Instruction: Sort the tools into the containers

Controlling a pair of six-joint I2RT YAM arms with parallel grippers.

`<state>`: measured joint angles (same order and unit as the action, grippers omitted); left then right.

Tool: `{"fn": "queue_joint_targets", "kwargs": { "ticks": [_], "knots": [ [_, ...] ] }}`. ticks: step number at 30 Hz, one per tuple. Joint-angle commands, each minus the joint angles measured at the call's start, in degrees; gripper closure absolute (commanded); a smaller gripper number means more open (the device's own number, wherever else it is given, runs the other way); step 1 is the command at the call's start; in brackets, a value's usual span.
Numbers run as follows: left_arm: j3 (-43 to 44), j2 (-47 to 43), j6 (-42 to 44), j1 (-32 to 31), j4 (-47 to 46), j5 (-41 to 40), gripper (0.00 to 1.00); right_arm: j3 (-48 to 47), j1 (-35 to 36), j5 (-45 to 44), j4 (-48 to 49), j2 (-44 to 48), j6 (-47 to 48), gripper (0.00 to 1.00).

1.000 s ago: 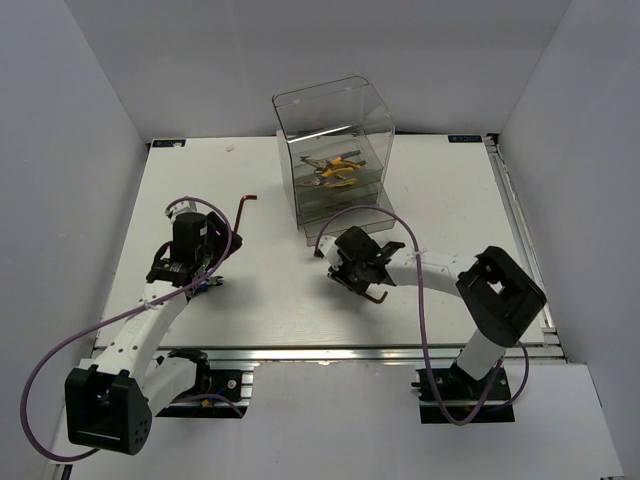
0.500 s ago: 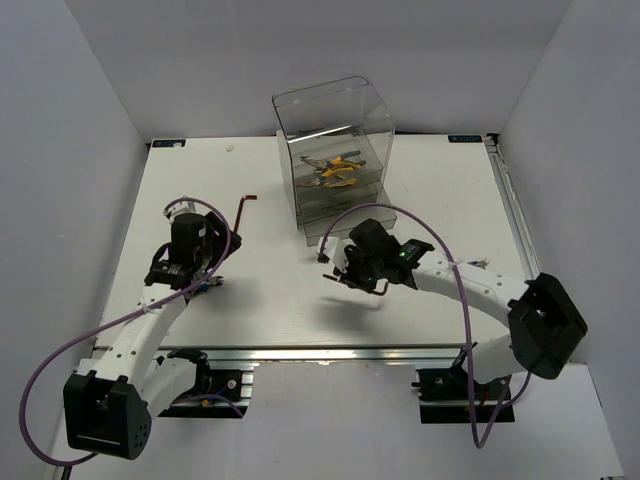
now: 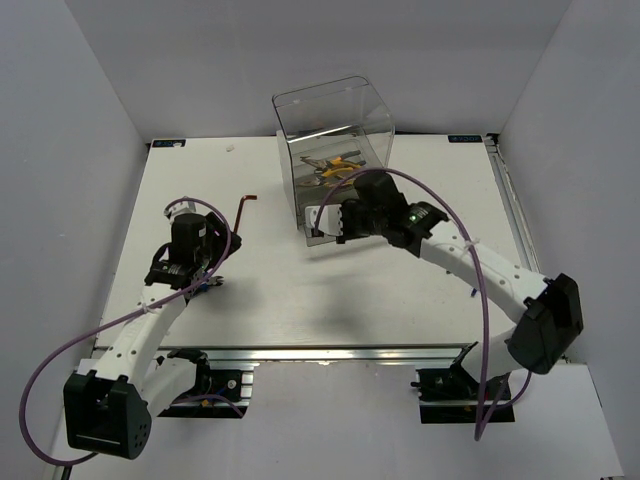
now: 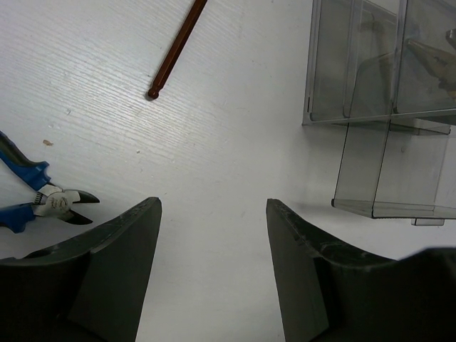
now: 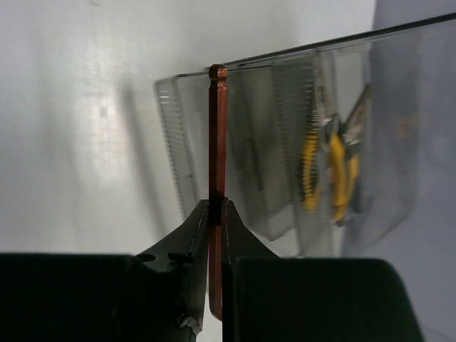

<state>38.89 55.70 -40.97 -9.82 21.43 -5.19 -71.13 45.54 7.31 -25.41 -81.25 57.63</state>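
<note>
Near the cabinet (image 3: 335, 120) front, right fingers (image 5: 194, 246) pinch a hex key (image 5: 217, 142); left fingers (image 4: 117, 274) stand wide above the table (image 4: 214, 142)

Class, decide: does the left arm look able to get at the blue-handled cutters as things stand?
Probably yes. The left claw stands open and empty over the table, and the blue-handled cutters lie right beside it with nothing between.
</note>
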Motion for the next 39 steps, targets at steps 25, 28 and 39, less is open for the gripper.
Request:
{"fn": "queue_joint_targets", "kwargs": {
  "ticks": [25,28,39],
  "knots": [
    [8.7,8.0,9.1,0.2,2.0,1.5,0.29,-18.5,-11.0,2.1,-2.4,-24.1,9.2,0.52],
    [11.6,12.4,11.3,0.2,1.5,2.0,0.33,-19.0,-12.1,7.7,-6.4,-20.7,7.6,0.5],
    [31.8,37.2,28.5,0.2,8.8,1.3,0.38,-3.5,-22.5,35.5,-6.6,2.0,-2.3,0.34]
  ]
}}
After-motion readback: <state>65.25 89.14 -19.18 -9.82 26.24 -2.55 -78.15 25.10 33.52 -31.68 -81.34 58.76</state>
